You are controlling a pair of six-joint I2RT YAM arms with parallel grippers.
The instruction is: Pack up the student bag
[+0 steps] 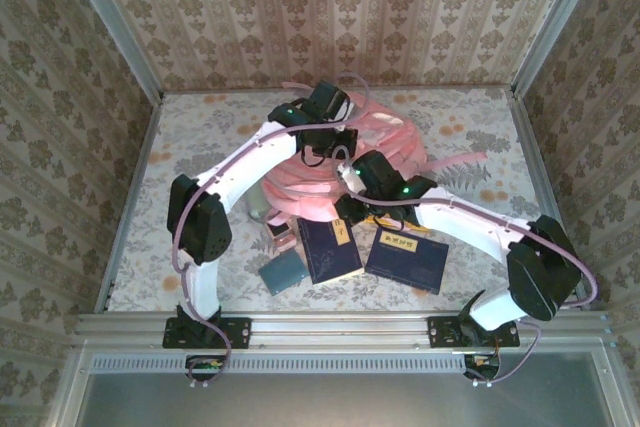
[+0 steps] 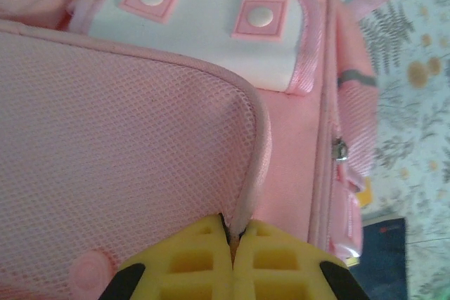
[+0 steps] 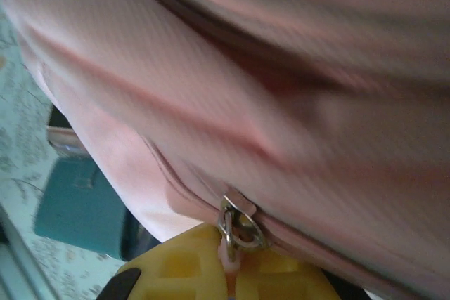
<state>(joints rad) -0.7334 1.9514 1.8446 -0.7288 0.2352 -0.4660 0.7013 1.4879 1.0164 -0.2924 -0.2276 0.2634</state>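
The student bag (image 1: pixel 385 132), a big soft pink backpack, lies in the middle of the table with both arms reaching over it. My left gripper (image 2: pixel 234 233) is shut on the pink piped edge of the bag's mesh side pocket (image 2: pixel 126 173), below the white front pocket (image 2: pixel 211 40). From above, the left gripper (image 1: pixel 322 152) sits on the bag's top. My right gripper (image 3: pixel 230 261) is shut on the pink pull tab of a metal zipper slider (image 3: pixel 239 224) on a closed zipper seam. In the top view the right gripper (image 1: pixel 348 179) is at the bag's near side.
Two dark blue books (image 1: pixel 330 249) (image 1: pixel 408 259) and a small teal case (image 1: pixel 283 272) lie on the table in front of the bag. A pink strap (image 1: pixel 455 162) trails to the right. Walls stand close round the floral tabletop (image 1: pixel 200 127).
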